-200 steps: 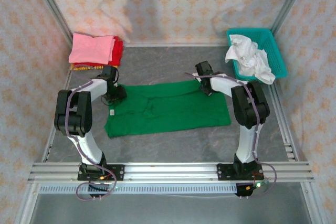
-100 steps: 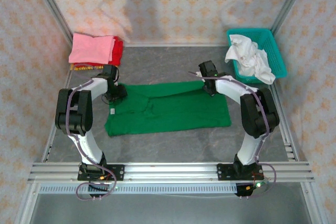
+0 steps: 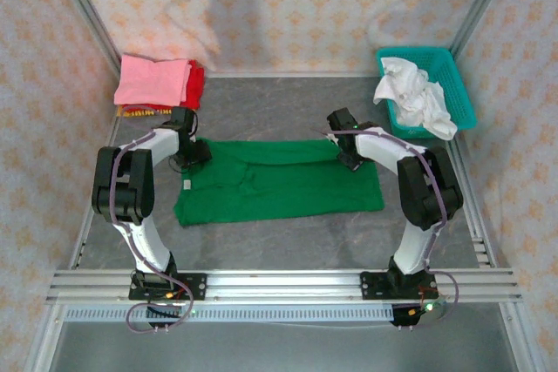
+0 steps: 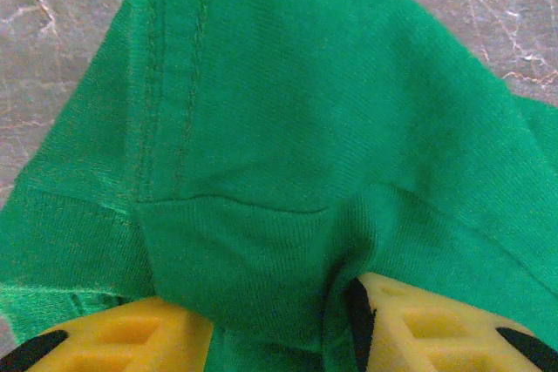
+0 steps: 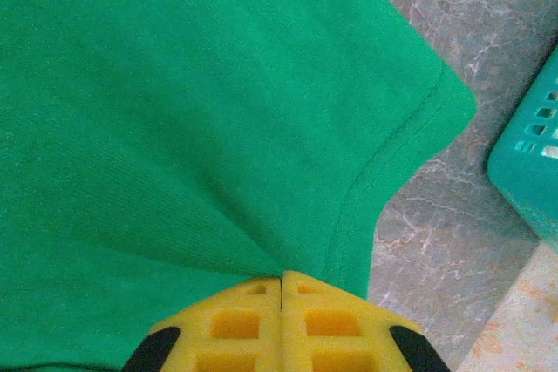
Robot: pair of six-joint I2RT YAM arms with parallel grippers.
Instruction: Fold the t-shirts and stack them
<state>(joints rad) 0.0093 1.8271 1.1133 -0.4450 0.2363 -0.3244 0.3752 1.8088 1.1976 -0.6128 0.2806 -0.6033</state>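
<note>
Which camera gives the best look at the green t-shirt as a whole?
Top external: the green t-shirt shows its whole outline there, spread out wide. The left wrist view gives a close-up of a stitched fold lying between the left pincer's open fingers. The right wrist view gives a close-up of a hemmed corner pinched in the right pincer.

The grey marbled table [image 3: 288, 246] carries a green t-shirt [image 3: 279, 182] spread flat across its middle, its long side running left to right. In the far left corner lies a folded pile, with a pink shirt [image 3: 153, 80] on top, over a red shirt [image 3: 198, 84] and a yellow-orange shirt [image 3: 139, 111]. A teal basket [image 3: 418, 52] sits in the far right corner.
</note>
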